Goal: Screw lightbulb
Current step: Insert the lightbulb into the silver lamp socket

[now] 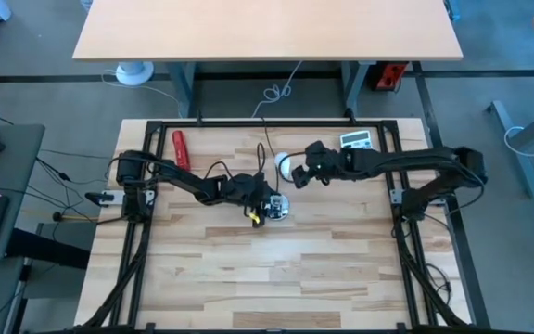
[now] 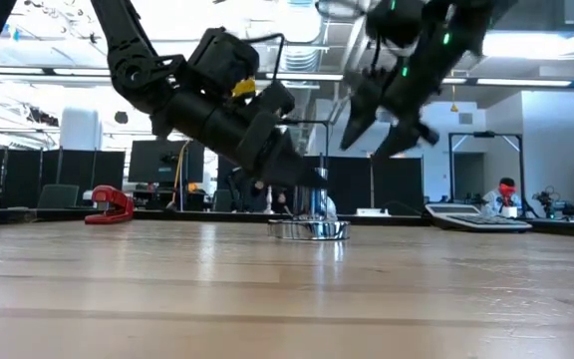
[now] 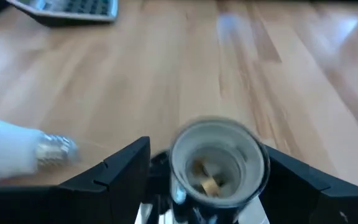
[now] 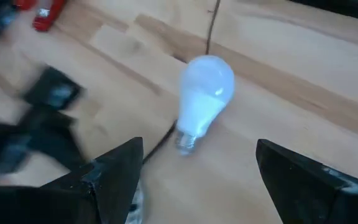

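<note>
Lightbulb (image 4: 204,99) on pale wood table (image 1: 341,269)

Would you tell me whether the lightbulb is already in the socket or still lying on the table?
Still out: the lightbulb lies on its side on the table, and the socket is empty.

The bench (image 1: 248,288) is a light, pale-wood plank top inside a black frame. On it lies the lightbulb (image 1: 285,163), on its side near the far middle. Just in front of it stands a shiny metal socket (image 1: 277,207) with a black cord (image 1: 265,148) running toward the far edge. A red tool (image 1: 181,148) lies at the far left, and a calculator (image 1: 355,140) at the far right.
</note>
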